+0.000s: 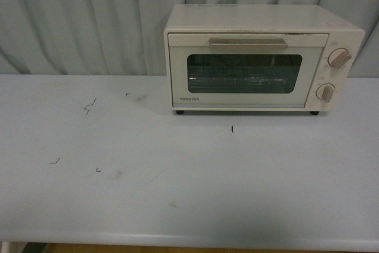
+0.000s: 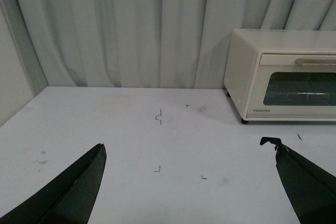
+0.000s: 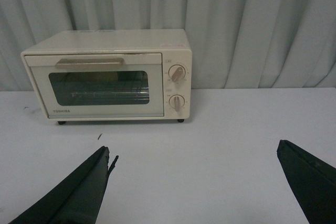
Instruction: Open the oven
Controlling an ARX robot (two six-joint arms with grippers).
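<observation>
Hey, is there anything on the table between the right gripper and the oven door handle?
Nothing visible. In the right wrist view, only table, with one small dark mark, lies between the open right gripper and the oven. Its door is shut and the handle is unobstructed.

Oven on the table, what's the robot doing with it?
Nothing is touching the oven yet. It sits at the back of the table with its door shut. The left pincer and right pincer are both open, hovering over the table short of the oven. The handle has not been grabbed.
</observation>
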